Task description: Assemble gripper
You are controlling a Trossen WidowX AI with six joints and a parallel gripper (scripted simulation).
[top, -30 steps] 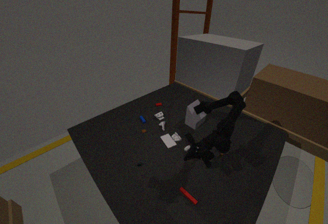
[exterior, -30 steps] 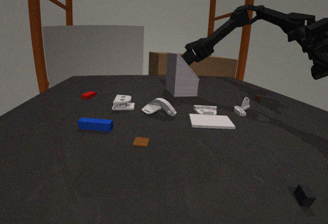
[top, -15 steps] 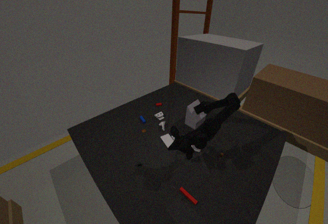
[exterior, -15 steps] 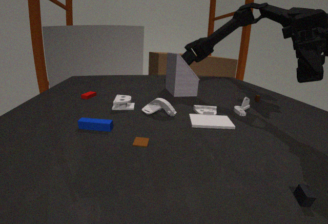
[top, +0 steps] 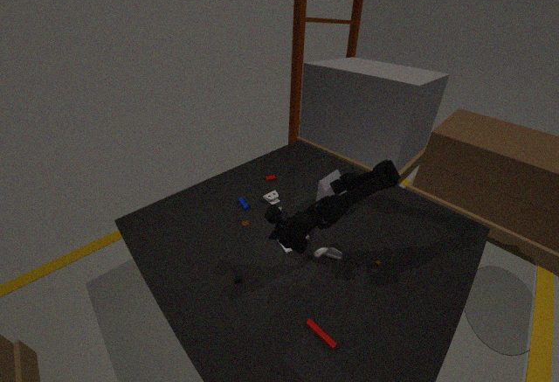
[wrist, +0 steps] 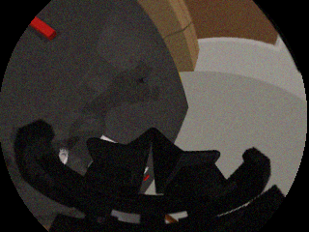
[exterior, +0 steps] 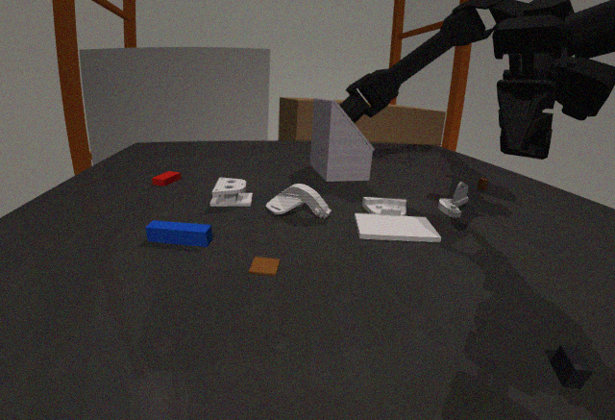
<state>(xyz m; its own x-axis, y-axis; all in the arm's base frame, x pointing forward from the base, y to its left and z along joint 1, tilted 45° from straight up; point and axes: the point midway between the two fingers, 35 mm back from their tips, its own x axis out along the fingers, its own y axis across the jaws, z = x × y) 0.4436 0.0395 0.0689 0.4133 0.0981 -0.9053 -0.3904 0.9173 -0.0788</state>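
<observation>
My gripper (exterior: 524, 155) (wrist: 153, 130) is shut with nothing between its fingers. It hangs well above the table's near right part in the exterior view. What looks like the gripper base (exterior: 384, 206), white and low, lies against a flat white slab (exterior: 397, 228) (top: 285, 249); my arm hides the base in the top view. One white jaw (top: 331, 252) (exterior: 451, 206) (wrist: 63, 156) lies to the right of the base in the exterior view. The other, curved jaw (exterior: 299, 194) lies to its left. What looks like the housing plate (top: 271, 195) (exterior: 230, 186), with two holes, sits farther left.
A grey wedge block (top: 326, 185) (exterior: 341, 147) stands behind the parts. A blue block (top: 243, 203) (exterior: 179, 234), a small red block (top: 270, 177) (exterior: 166, 178), an orange tile (top: 244, 223) (exterior: 264, 265) and a red bar (top: 321, 333) (wrist: 44, 29) lie around. A small dark angled piece (exterior: 568, 369) lies nearer.
</observation>
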